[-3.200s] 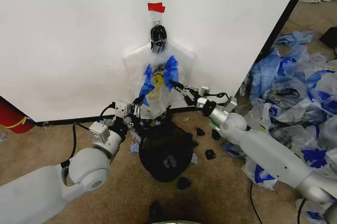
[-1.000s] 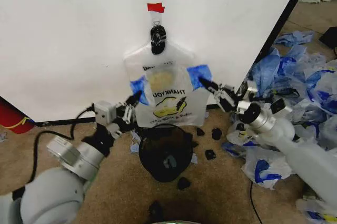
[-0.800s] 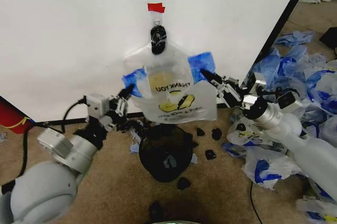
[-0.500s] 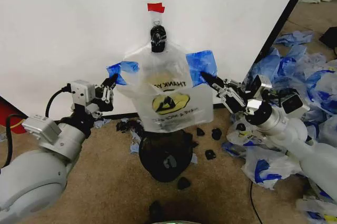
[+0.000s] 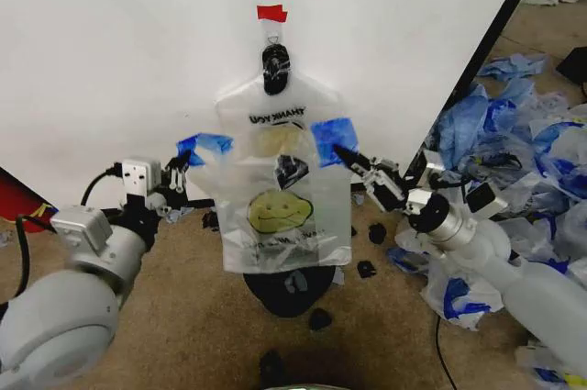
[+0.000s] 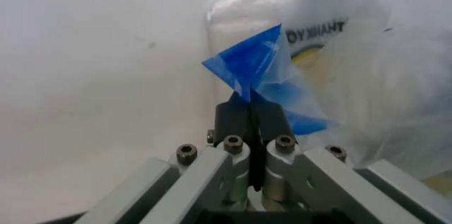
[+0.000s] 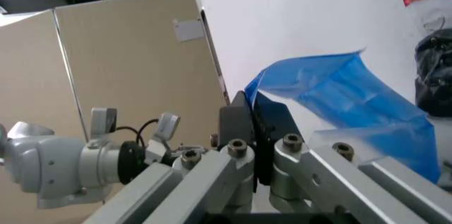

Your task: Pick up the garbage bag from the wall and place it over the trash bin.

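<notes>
The garbage bag (image 5: 280,211) hangs between my two grippers in front of the white wall, its smiley face toward me. My left gripper (image 5: 186,161) is shut on the bag's left blue handle (image 5: 207,143); the left wrist view has that handle (image 6: 247,65) pinched between the fingertips (image 6: 240,114). To the right, my right gripper (image 5: 343,153) is shut on the other blue handle (image 5: 327,138), which also shows (image 7: 332,91) in the right wrist view. The two handles are held apart. The black trash bin (image 5: 292,293) stands on the carpet, largely hidden behind the bag's lower edge.
A heap of blue-streaked white bags (image 5: 527,147) covers the floor to the right, past a black partition edge (image 5: 477,60). A red cylinder (image 5: 13,202) stands at the far left by the wall. Small black scraps (image 5: 367,269) lie around the bin.
The bag's body has dropped and now hangs lower, covering most of the bin, with the smiley face turned upright. The right gripper has moved up. Both grippers keep hold of their handles.
</notes>
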Robot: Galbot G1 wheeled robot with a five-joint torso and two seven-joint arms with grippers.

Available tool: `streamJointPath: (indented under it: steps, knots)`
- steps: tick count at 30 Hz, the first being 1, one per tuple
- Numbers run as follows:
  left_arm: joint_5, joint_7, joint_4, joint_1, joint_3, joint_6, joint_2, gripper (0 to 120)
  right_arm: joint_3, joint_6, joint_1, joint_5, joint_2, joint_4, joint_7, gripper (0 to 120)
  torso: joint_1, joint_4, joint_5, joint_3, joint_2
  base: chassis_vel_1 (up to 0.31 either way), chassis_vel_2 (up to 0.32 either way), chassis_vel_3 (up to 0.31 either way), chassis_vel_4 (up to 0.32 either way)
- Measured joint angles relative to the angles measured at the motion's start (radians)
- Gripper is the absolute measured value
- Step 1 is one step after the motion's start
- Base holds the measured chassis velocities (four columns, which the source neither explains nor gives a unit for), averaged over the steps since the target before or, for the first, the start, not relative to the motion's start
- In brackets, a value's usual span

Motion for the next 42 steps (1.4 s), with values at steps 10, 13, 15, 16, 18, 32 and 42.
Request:
streamJointPath:
  steps: [10,13,15,16,18,32,42]
  knots:
    - [0.032,0.166,0.001,0.002,0.084,-0.122,-0.089,0,-0.031,0.016,0.022,-0.021,0.017,-0.026,0.034,0,0.0,-0.0001,-0.0001,0.0,0.0,0.0,0.0,0.0,0.0]
    - [0.045,0.18,0.001,0.002,0.092,-0.133,-0.103,0,-0.038,0.018,0.026,-0.026,0.024,-0.031,0.038,0,0.0,0.0,-0.0001,0.0,0.0,0.0,0.0,0.0,0.0]
    - [0.07,0.202,0.01,0.009,0.102,-0.152,-0.128,0,-0.053,0.024,0.032,-0.038,0.038,-0.044,0.047,0,0.0,0.0001,0.0002,0.0,0.0,0.0,0.0,0.0,0.0]
    - [0.073,0.207,0.017,0.012,0.104,-0.157,-0.136,0,-0.058,0.026,0.033,-0.044,0.043,-0.049,0.05,0,0.0,0.0,0.0,0.0,0.0,0.0,0.0,0.0,0.0]
    - [0.078,0.221,0.038,0.013,0.114,-0.173,-0.151,0,-0.068,0.03,0.035,-0.055,0.055,-0.06,0.054,0,0.0,-0.0001,-0.0001,0.0,0.0,0.0,0.0,0.0,0.0]
    - [0.131,0.261,0.169,-0.046,0.187,-0.207,-0.229,0,-0.134,0.061,0.122,-0.088,0.147,-0.172,0.089,0,0.0,0.0,0.0,0.0,0.0,0.0,0.0,0.0,0.0]
    - [0.132,0.272,0.19,-0.065,0.23,-0.211,-0.274,0,-0.159,0.063,0.215,-0.054,0.152,-0.189,0.109,0,0.0,0.0002,-0.0001,0.0,0.0,0.0,0.0,0.0,0.0]
